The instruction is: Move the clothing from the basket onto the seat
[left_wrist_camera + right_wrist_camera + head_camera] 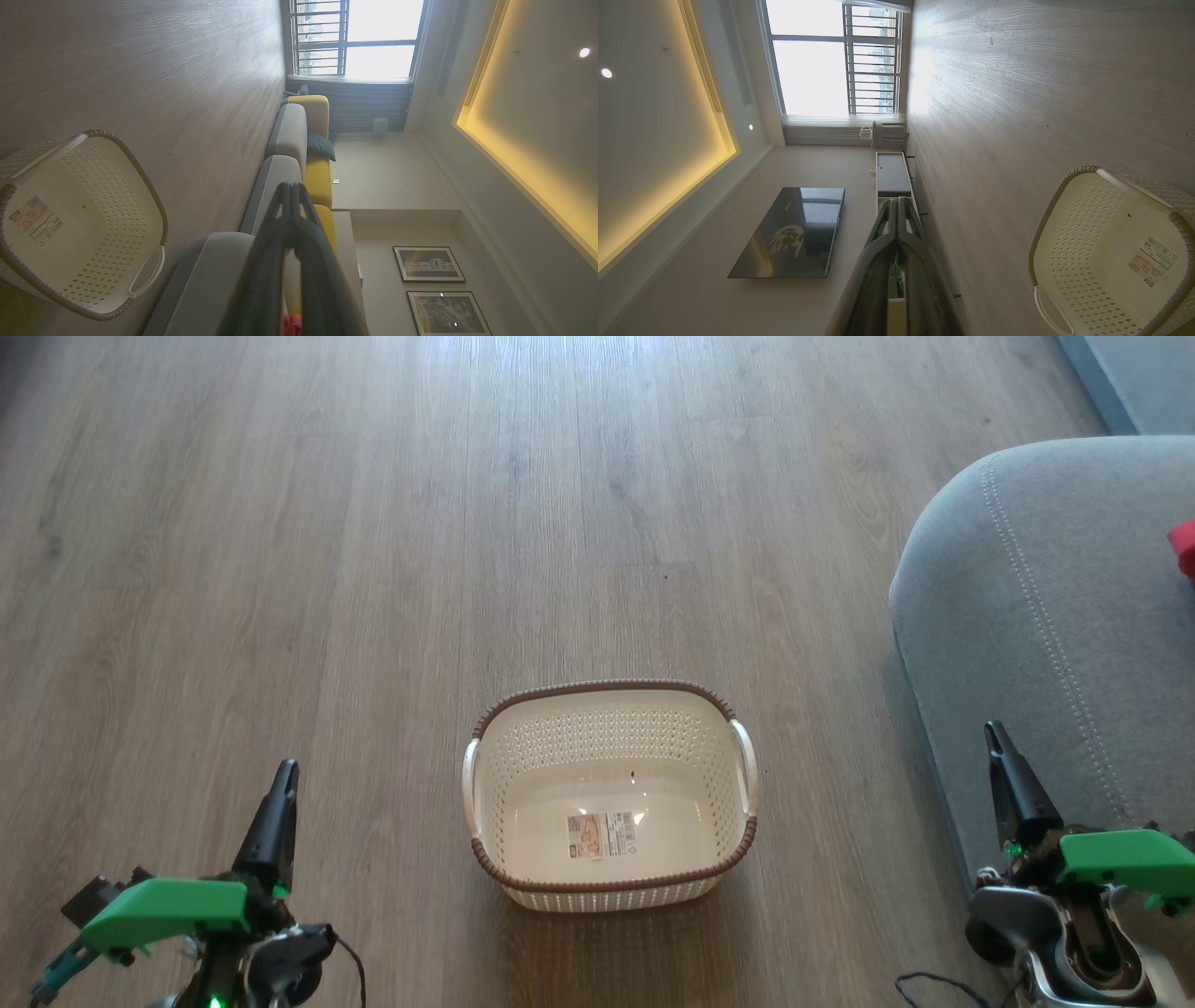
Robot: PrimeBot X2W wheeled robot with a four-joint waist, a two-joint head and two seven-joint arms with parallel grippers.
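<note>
The basket [607,733] stands empty; a red sliver, probably the clothing [1184,549], lies on the seat [1018,616]. The left gripper [286,775] and right gripper [995,737] are each shut, holding nothing. The task looks finished, so no further grasp seems needed.

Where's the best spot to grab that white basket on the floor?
Probably a white side handle, coming from above. The basket stands upright and empty, and each handle loops out from the brown rim, leaving a gap to hook into.
</note>
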